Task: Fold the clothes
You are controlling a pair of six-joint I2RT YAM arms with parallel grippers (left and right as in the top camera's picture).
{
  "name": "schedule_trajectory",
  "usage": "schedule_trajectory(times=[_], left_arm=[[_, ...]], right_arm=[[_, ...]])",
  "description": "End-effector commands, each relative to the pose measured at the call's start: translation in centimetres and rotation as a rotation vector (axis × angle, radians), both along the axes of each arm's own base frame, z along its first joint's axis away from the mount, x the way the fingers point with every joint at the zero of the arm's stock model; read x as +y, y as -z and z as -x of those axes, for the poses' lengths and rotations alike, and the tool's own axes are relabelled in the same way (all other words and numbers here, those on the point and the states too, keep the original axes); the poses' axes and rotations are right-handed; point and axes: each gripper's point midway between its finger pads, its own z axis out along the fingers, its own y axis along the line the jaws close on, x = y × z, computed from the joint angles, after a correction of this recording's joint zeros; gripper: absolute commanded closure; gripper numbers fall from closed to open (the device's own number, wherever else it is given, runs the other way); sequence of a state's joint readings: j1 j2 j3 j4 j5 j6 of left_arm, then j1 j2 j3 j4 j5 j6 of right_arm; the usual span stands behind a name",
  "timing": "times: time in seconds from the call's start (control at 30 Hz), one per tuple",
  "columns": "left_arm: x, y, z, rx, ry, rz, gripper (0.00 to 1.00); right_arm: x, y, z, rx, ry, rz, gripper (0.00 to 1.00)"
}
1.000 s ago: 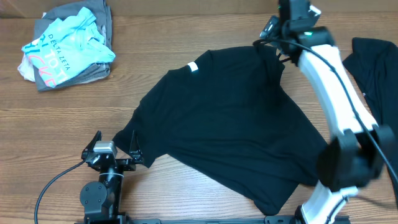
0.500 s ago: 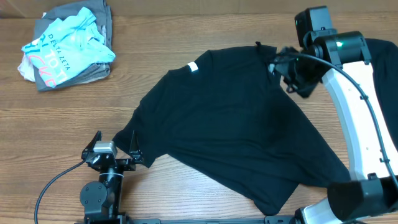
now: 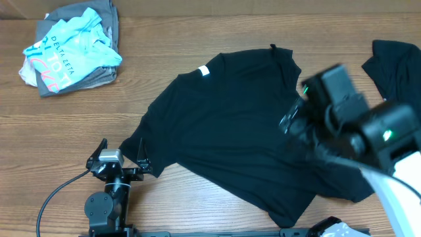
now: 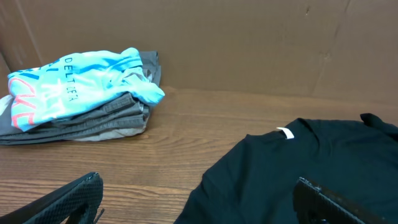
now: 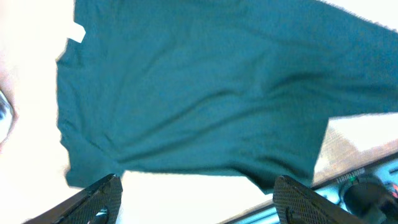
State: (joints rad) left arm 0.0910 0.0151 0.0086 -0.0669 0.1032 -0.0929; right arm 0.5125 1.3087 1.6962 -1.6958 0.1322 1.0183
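Note:
The black T-shirt [image 3: 243, 125] lies spread flat on the table, its small white tag [image 3: 202, 72] at the collar toward the far side. My left gripper [image 3: 120, 153] is open and empty at the front left, just beside the shirt's left sleeve; the left wrist view [image 4: 199, 205] shows the shirt [image 4: 311, 168] between and beyond its fingers. My right gripper [image 3: 294, 125] is blurred and raised above the shirt's right side. In the right wrist view [image 5: 199, 199] its fingers are wide apart and empty, with the shirt [image 5: 205, 93] below.
A pile of clothes [image 3: 69, 49], a light blue printed shirt on grey ones, sits at the far left; it also shows in the left wrist view [image 4: 74, 93]. Another black garment [image 3: 395, 66] lies at the far right edge. A cardboard wall [image 4: 249, 43] stands behind the table.
My right arm has swung from the shirt's far right shoulder toward the front, now over the shirt's right side. The shirt and my left arm have not moved.

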Motion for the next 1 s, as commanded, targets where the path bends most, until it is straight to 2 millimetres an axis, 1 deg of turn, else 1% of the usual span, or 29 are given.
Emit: schedule_trajectory(times=[0.0, 0.1, 0.13, 0.2, 0.23, 0.3, 0.37, 0.4, 0.43, 0.57, 0.63, 0.67, 0.73, 0.8, 0.87, 0.9, 0.97], left_arm=[[-0.2, 0.0, 0.0, -0.005, 0.012, -0.026, 0.00], [-0.8, -0.3, 0.0, -0.015, 0.044, 0.016, 0.00], [-2.0, -0.6, 0.1, -0.024, 0.112, 0.068, 0.00], [-4.7, -0.8, 0.7, -0.019, 0.264, 0.132, 0.00], [-6.7, -1.1, 1.4, -0.014, 0.388, 0.141, 0.00], [-8.2, -1.5, 2.2, -0.008, 0.489, 0.169, 0.00], [-8.7, -2.3, 2.7, -0.010, 0.521, 0.212, 0.00], [-8.8, -3.0, 2.8, -0.020, 0.525, 0.220, 0.00], [-8.8, -4.2, 3.0, -0.040, 0.526, 0.222, 0.00], [-8.7, -9.6, 4.2, -0.118, 0.520, 0.177, 0.00], [-8.6, -11.6, 4.4, -0.109, 0.513, 0.126, 0.00], [-8.5, -12.0, 4.3, -0.080, 0.500, 0.113, 0.00], [-7.9, -12.1, 3.4, 0.034, 0.460, 0.090, 0.00], [-6.9, -11.1, 2.0, 0.203, 0.411, 0.059, 0.00], [-5.7, -9.8, 0.7, 0.382, 0.358, 0.019, 0.00], [-4.6, -8.5, -0.1, 0.524, 0.318, -0.019, 0.00], [-3.4, -7.1, -1.0, 0.677, 0.277, -0.054, 0.00]], right_arm=[[0.8, 2.6, 1.9, 0.052, 0.056, 0.041, 0.18], [1.2, 5.0, 3.9, 0.084, 0.098, 0.083, 0.18], [1.3, 5.9, 4.7, 0.095, 0.114, 0.097, 0.18], [1.6, 7.2, 5.8, 0.108, 0.133, 0.111, 0.18], [2.0, 7.9, 6.6, 0.112, 0.130, 0.116, 0.16], [2.5, 8.7, 7.4, 0.115, 0.117, 0.118, 0.15], [2.8, 9.0, 7.9, 0.119, 0.100, 0.125, 0.14], [2.9, 9.0, 8.0, 0.119, 0.092, 0.126, 0.14], [3.0, 9.0, 8.1, 0.118, 0.087, 0.126, 0.13], [3.1, 8.9, 7.9, 0.108, 0.088, 0.121, 0.11], [3.5, 8.9, 7.6, 0.098, 0.087, 0.104, 0.08], [3.7, 8.9, 7.5, 0.091, 0.087, 0.094, 0.07], [4.1, 8.8, 7.3, 0.082, 0.087, 0.079, 0.06], [4.3, 8.8, 7.2, 0.081, 0.086, 0.070, 0.06], [4.3, 8.9, 7.3, 0.088, 0.084, 0.069, 0.06], [4.2, 8.9, 7.4, 0.092, 0.077, 0.074, 0.05], [3.9, 8.9, 7.7, 0.104, 0.077, 0.089, 0.05]])
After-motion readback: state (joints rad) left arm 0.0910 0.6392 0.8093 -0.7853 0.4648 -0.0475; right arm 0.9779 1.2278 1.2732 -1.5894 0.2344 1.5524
